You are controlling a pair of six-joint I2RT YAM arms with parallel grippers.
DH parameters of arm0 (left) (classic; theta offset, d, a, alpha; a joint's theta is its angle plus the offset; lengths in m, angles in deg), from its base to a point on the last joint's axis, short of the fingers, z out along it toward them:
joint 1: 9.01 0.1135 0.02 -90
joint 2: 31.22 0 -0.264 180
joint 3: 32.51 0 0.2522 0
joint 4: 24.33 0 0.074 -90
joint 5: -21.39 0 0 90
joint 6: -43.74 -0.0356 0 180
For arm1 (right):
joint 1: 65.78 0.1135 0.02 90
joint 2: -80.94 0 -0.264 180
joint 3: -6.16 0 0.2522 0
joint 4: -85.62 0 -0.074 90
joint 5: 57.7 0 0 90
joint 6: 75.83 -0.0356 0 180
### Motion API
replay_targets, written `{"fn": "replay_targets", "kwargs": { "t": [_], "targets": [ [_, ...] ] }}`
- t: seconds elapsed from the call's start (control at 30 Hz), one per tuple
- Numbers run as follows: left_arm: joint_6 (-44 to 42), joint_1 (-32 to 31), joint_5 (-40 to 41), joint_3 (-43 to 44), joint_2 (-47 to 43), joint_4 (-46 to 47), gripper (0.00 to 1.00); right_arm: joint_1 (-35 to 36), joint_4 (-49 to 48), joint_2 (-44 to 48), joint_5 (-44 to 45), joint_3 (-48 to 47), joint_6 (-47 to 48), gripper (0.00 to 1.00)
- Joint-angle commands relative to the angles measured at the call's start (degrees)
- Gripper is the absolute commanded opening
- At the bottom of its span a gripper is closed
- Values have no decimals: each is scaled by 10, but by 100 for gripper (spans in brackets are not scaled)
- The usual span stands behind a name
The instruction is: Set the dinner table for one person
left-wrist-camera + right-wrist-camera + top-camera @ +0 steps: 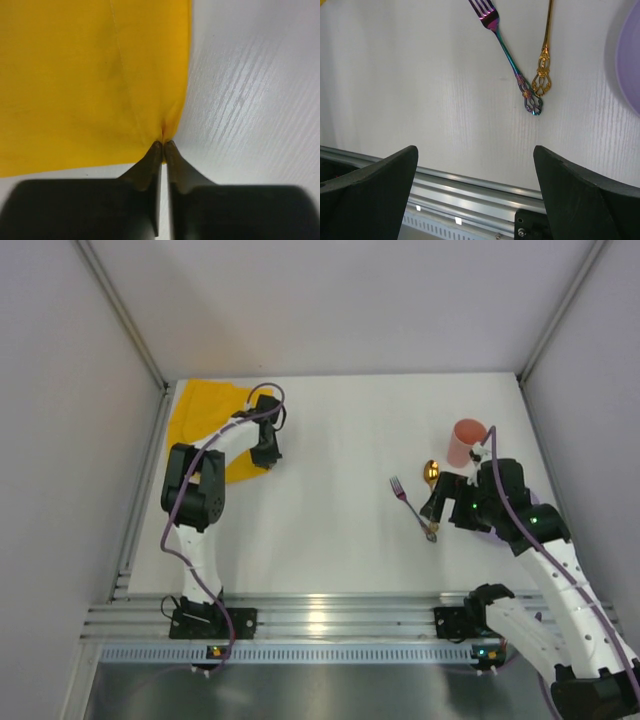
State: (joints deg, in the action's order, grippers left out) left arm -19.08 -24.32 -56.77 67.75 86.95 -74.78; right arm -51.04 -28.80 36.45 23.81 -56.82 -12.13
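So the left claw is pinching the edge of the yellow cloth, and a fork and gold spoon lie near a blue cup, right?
Not quite: the cup is pink, not blue, as the top view shows. The rest holds: the left claw pinches the edge of the yellow cloth, and the fork and gold spoon lie near the cup.

Read the white matte dinner table (330,540) as a clock face with twelve at the far edge. The broad middle and the near strip from five to eight lie bare, wide enough for a gripper to sweep. At ten a flat yellow fabric cloth (200,415) covers the corner, with the left arm (195,490) stretched over it. At two stands an upright pink cylindrical cup (467,440). Around three, a gold metal spoon (431,472) and an iridescent metal fork (408,500) lie with handle ends nearly touching, near a round lavender plate (627,60). A ribbed aluminium rail (320,625) bounds six.
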Motion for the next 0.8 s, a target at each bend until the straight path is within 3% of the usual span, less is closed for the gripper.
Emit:
{"fn": "replay_targets", "kwargs": {
  "t": [0.0, 0.23, 0.43, 0.53, 0.57, 0.6, 0.63, 0.67, 0.77],
  "targets": [
    [-13, 4, 18, 23, 38, -32, 0, 8, -20, -5, 14, -28, 12, 100],
    [-34, -40, 9, 118, 56, -77, 0, 9, -21, -17, 17, -30, 13, 100],
    [-46, -141, -14, 354, 127, -176, 0, 8, -29, -17, 15, -20, 7, 100],
    [-44, -199, -23, 414, 153, -196, 0, 9, -41, -22, 7, -14, 4, 100],
    [-43, -224, -26, 421, 153, -195, 7, 8, -44, -27, 1, -13, 2, 100],
    [-45, -234, -35, 422, 150, -190, 26, 8, -47, -31, 0, -15, 2, 100],
    [-44, -243, -40, 419, 140, -184, 54, 9, -51, -35, -2, -17, 0, 100],
    [-44, -257, -43, 418, 132, -177, 96, 9, -61, -47, -5, -24, 0, 100],
    [-29, -262, -43, 402, 89, -168, 99, 12, -86, -86, -14, -49, -1, 100]
  ]
}}
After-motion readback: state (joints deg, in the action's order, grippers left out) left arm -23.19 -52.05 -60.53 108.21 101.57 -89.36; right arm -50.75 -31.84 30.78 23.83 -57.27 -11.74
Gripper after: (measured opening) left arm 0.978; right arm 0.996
